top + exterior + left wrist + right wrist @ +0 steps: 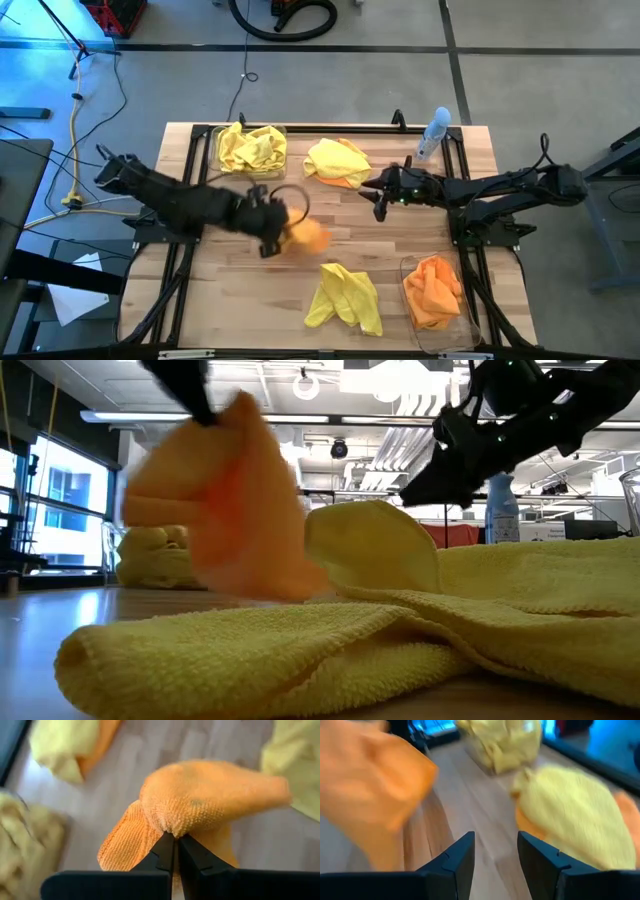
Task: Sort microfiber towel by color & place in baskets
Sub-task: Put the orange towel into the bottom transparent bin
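Left gripper (176, 840): fingers pinched together on a small fold of a soft orange microfiber towel (200, 805), held clear of the wooden table (240, 290); most of the cloth hangs loose past the fingertips.
Right gripper (495, 852): fingers parted with nothing between them, hovering across the table from the left gripper, just beside a yellow towel lying over an orange one (337, 162).
Orange target: clear plastic bin holding orange cloth (437, 292), beyond the left gripper toward the right arm's front corner.
Yellow bin: clear bin filled with yellow cloths (251, 148), off to the left gripper's other side at the far edge.
Loose yellow towel (347, 298): flat on the table, between the left gripper and the orange bin.
Slip risk: the grip is only a thin pinch, so a fast swing could probably shake the cloth out.
Snag risk: the hanging tail may drag the loose yellow towel, or drape over the bin rim instead of dropping in.
Collision risk: the path to the orange bin passes near the right arm.
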`<control>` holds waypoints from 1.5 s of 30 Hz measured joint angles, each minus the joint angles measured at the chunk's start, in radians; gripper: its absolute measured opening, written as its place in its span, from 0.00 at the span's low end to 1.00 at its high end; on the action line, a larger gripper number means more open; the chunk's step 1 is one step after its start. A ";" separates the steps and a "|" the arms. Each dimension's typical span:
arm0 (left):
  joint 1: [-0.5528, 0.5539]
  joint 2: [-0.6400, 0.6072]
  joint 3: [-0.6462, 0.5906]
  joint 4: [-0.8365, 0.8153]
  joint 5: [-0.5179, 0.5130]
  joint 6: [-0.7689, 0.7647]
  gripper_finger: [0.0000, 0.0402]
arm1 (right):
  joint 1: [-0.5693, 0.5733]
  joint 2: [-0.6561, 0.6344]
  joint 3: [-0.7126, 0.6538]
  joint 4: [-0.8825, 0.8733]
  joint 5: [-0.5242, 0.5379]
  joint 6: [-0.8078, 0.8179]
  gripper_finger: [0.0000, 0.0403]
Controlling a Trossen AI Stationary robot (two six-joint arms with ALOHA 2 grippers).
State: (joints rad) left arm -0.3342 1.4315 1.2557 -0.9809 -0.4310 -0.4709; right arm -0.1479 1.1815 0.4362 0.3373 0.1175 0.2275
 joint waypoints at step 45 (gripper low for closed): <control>0.354 0.001 0.001 0.396 0.302 0.524 0.27 | 0.124 0.461 0.670 -0.438 0.001 -0.158 0.06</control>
State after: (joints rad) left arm 0.0196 1.4326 1.2572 -0.5847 -0.1288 0.0529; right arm -0.0237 1.6421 1.1060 -0.1009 0.1189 0.0698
